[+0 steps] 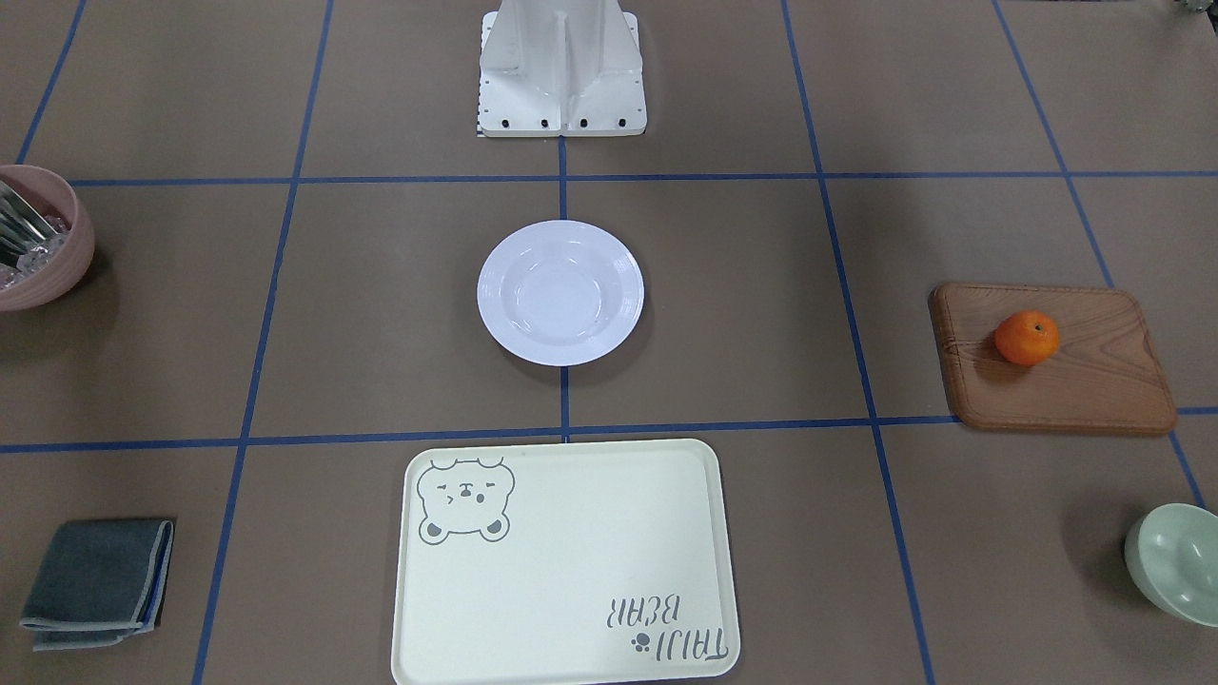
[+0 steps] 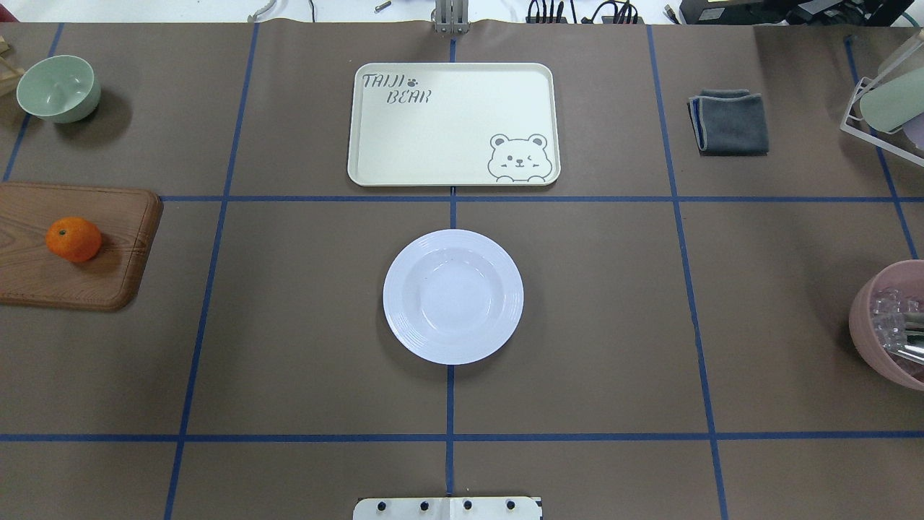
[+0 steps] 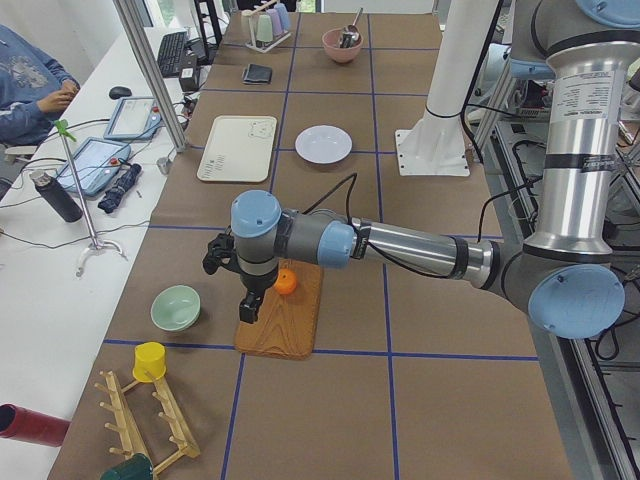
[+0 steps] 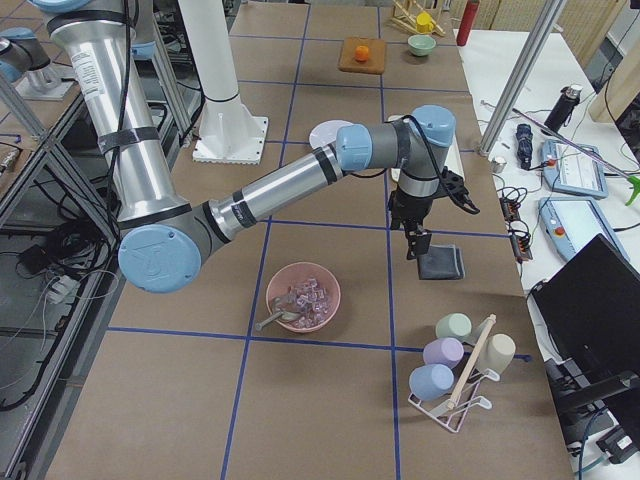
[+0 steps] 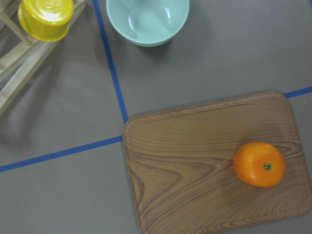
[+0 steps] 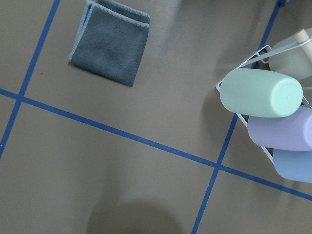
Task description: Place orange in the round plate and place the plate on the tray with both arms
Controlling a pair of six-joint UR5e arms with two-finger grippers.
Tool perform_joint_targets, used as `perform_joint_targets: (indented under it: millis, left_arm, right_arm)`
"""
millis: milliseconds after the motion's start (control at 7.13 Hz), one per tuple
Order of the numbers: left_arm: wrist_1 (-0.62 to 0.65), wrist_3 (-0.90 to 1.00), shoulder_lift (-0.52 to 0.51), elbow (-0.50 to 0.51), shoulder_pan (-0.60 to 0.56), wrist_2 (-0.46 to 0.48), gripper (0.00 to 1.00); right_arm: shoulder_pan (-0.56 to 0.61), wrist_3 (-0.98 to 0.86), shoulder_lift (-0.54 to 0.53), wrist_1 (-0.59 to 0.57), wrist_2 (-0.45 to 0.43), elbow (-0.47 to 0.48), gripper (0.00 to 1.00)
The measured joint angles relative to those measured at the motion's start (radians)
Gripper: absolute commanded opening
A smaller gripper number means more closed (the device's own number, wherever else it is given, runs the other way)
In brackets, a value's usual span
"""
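Observation:
The orange [image 2: 73, 239] [image 1: 1026, 338] [image 5: 259, 164] lies on a brown wooden board [image 2: 43, 282] at the table's left end. The white round plate [image 2: 452, 296] [image 1: 560, 292] sits empty at the table's middle. Beyond it lies the cream tray [image 2: 462, 115] [image 1: 571, 571], with nothing on it. In the exterior left view my left gripper [image 3: 247, 305] hangs above the board, just beside the orange [image 3: 286, 282]; whether it is open or shut I cannot tell. In the exterior right view my right gripper [image 4: 415, 245] hangs over the grey cloth [image 4: 440, 263], far from the plate; I cannot tell its state either.
A pale green bowl [image 2: 58, 88] and a yellow cup [image 5: 46, 17] on a wooden rack stand beyond the board. At the right end are the folded grey cloth [image 2: 729, 121], a cup rack [image 6: 263, 92] and a pink bowl [image 2: 888, 325] holding ice and a utensil.

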Motion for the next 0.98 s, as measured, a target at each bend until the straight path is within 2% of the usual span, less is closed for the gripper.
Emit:
perform_joint_targets:
  millis: [280, 701, 982]
  left_arm:
    - [-0.001, -0.006, -0.007, 0.008, 0.001, -0.002, 0.99]
    - [-0.004, -0.016, -0.004, 0.023, 0.006, -0.005, 0.99]
    - [-0.006, -0.106, -0.010, 0.022, 0.050, -0.008, 0.99]
  right_arm:
    - [0.001, 0.000, -0.014, -0.002, 0.008, 0.000, 1.00]
    - [0.007, 0.006, -0.074, 0.007, 0.069, 0.005, 1.00]
    - [0.019, 0.051, -0.090, 0.011, 0.081, 0.015, 1.00]
